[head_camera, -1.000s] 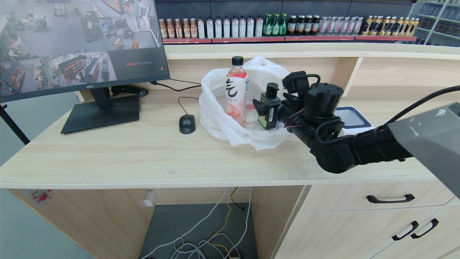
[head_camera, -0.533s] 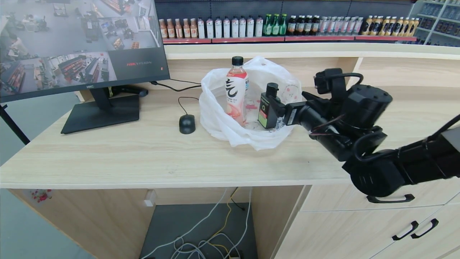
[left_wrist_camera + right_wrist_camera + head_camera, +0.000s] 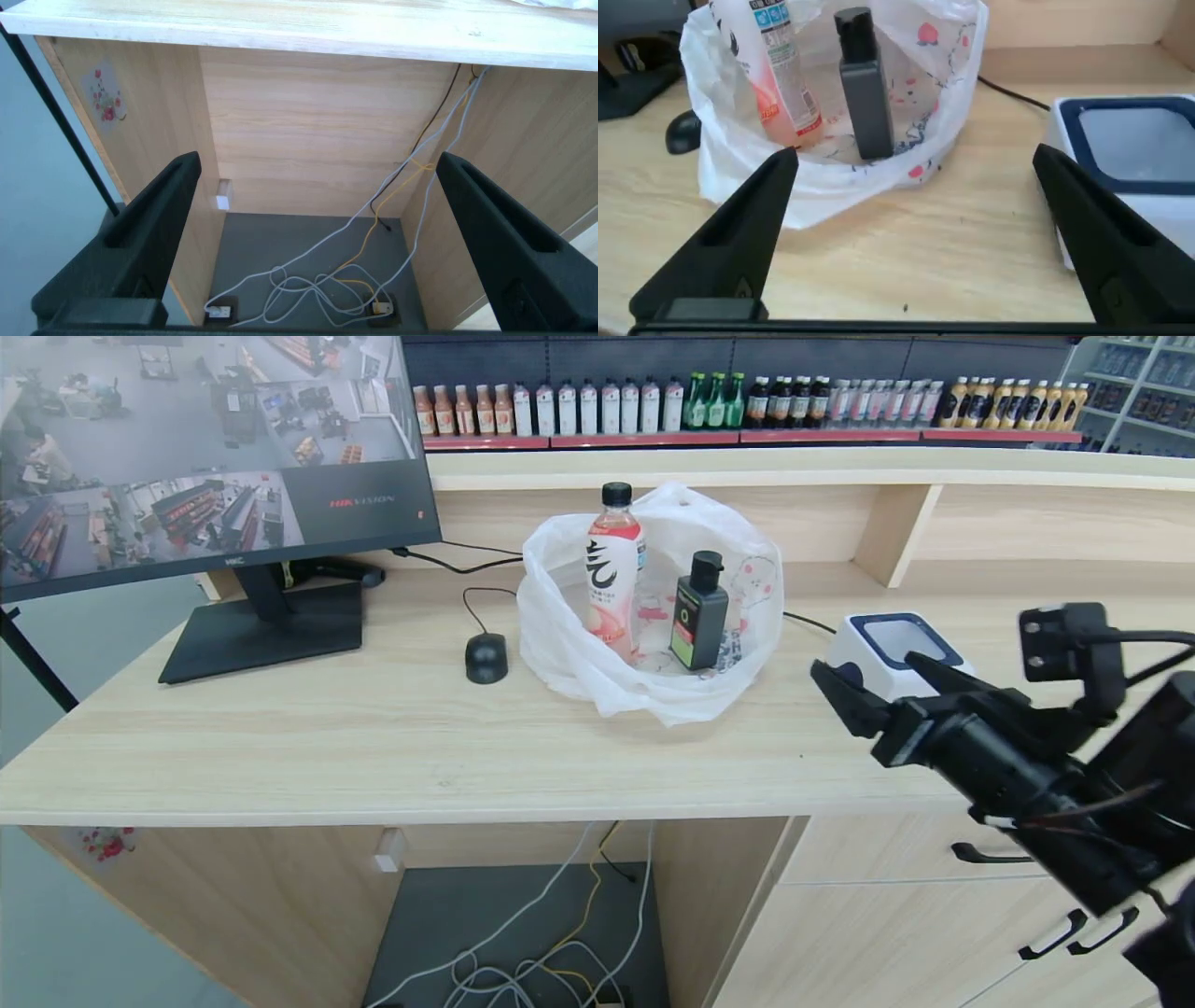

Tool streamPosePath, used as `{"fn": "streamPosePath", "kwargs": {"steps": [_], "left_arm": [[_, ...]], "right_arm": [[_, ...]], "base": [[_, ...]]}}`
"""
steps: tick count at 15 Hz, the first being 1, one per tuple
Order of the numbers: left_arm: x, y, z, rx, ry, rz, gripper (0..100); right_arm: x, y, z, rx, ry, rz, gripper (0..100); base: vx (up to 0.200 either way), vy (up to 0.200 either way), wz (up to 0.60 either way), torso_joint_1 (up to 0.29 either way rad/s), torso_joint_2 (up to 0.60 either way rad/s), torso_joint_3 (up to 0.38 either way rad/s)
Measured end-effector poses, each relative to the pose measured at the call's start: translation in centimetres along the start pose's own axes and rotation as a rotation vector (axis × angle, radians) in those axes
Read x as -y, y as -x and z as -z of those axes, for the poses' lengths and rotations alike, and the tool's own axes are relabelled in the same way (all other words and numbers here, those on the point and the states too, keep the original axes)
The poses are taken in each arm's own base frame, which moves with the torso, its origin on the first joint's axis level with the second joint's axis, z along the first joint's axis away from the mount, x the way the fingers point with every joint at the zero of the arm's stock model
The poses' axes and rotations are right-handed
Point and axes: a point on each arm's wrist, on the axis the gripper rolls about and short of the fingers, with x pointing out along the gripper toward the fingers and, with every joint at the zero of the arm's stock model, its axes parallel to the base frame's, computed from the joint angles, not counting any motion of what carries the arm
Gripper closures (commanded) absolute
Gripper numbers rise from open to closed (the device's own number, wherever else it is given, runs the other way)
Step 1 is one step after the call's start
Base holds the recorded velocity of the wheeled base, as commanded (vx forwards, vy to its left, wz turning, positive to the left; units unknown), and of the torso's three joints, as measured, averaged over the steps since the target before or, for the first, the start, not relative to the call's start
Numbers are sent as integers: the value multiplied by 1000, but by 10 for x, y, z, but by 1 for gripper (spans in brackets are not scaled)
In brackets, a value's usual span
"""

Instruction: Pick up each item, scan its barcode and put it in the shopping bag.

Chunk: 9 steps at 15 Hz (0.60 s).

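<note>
The white plastic shopping bag (image 3: 560, 653) sits open on the pale wooden surface (image 3: 327, 737), and two items stand upright inside it: a pink drink bottle (image 3: 614, 579) with a black cap towards the robot's left, and just beside it a black pump bottle (image 3: 700, 611) with a green label. The two bottles are close but apart, and both rise above the bag's crumpled rim. To the right of the bag, a little way off, the white barcode scanner (image 3: 887, 649) with its dark-framed window rests on the surface, a thin cable running from behind it towards the bag. The right claw (image 3: 868, 670) hangs in front of the scanner, near the surface's front edge, well apart from the bag; its fingers are spread wide and hold nothing, and they point towards the bag. On the bag's left lies a black computer mouse (image 3: 486, 658), and farther left stands a monitor (image 3: 205, 448) showing security-camera pictures. Behind the surface runs a raised ledge, with a shelf of bottled drinks (image 3: 747, 401) beyond it. The left claw (image 3: 318, 163) is low, below the surface's edge, its fingers wide apart and empty, facing the open cabinet bay where loose cables (image 3: 327, 280) lie on the floor.
</note>
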Motion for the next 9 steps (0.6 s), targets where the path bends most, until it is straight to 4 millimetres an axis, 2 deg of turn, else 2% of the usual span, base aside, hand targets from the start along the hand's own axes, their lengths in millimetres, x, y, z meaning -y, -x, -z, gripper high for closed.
{"fn": "streamPosePath", "kwargs": {"steps": [5,9], "left_arm": [[0,0,0,0,0,0,0],[0,0,0,0,2,1,0]], "right_arm": [[16,85,9,-90,-26,31,0],[20,128,14,-205,-51,44,0]], "base": [[0,0,0,0,0,0],[0,0,0,0,0,0]]}}
